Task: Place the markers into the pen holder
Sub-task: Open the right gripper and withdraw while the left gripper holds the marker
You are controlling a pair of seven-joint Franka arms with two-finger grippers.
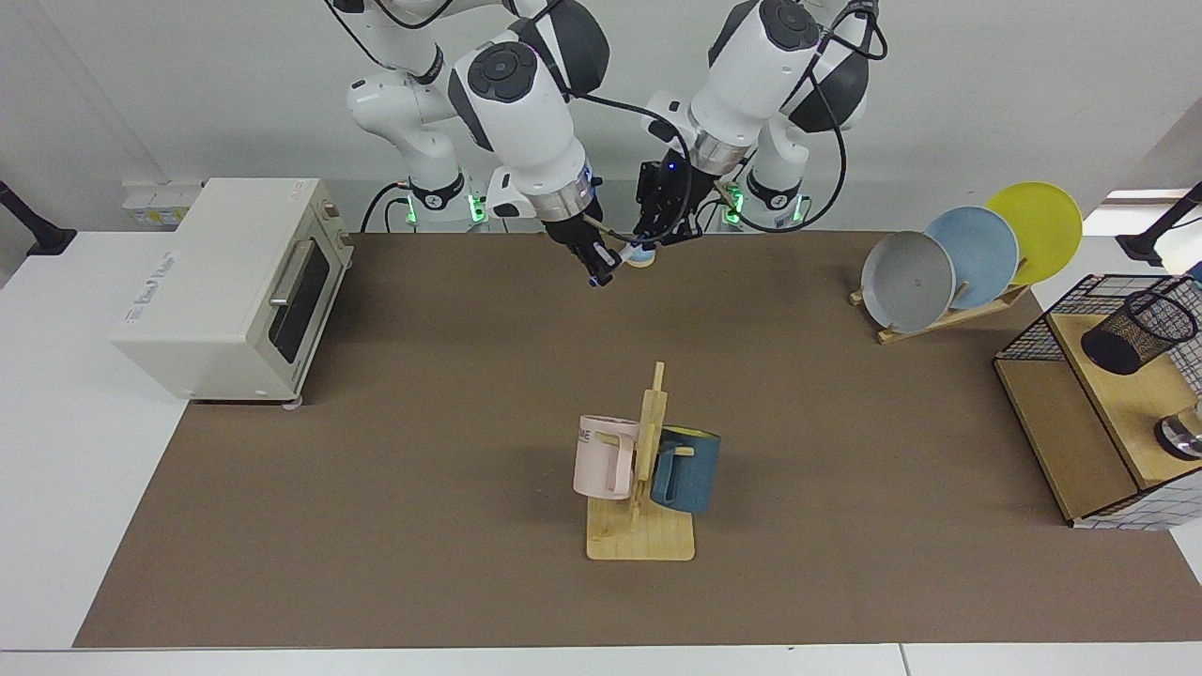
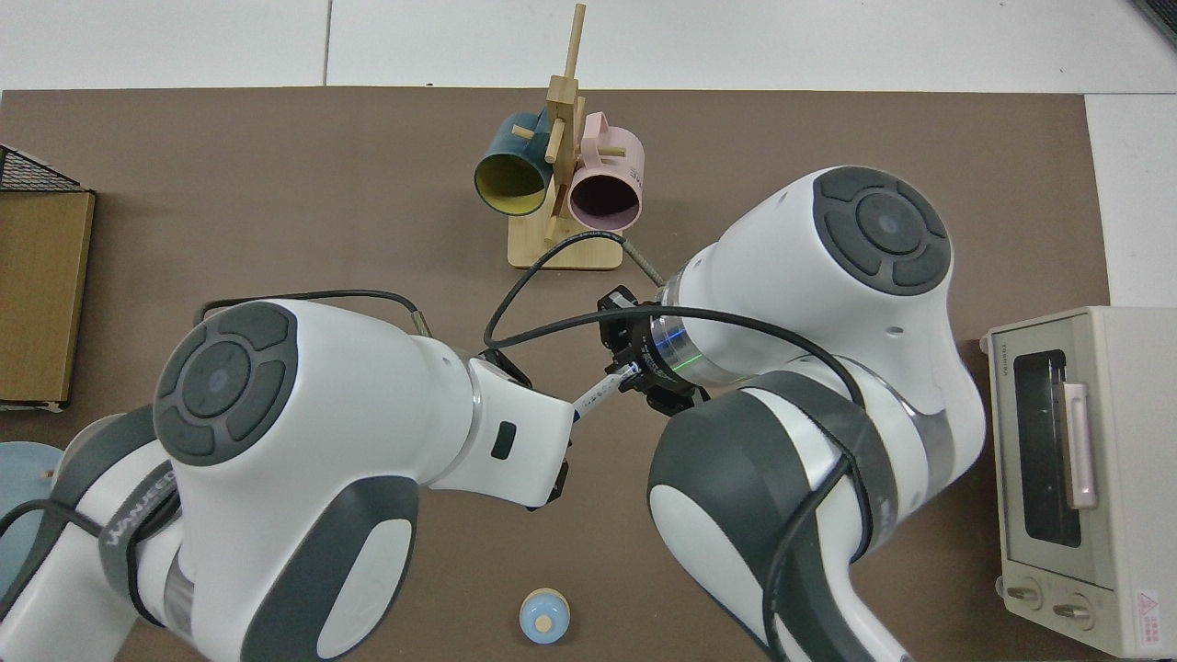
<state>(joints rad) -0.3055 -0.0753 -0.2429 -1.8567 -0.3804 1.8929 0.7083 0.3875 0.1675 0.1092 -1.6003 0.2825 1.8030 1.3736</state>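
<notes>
two claws meet at the marker [image 2: 598, 393]; only facing view shows holder [image 1: 1136, 331].

Mug rack [image 1: 641, 488] stands mid-table, toaster oven [image 1: 230, 286] and plate rack [image 1: 967, 258] on opposite sides.

facing view: across the table, high, wide, toward both arm bases | top view: overhead, close above the arms | shared: mug rack [image 1: 641, 469] [image 2: 561, 184] (and toaster oven [image 1: 235, 286] [image 2: 1076, 469])

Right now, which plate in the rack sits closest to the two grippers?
The grey plate, at the rack's end toward the arms; the blue plate and the yellow plate stand behind it, farther off.
</notes>
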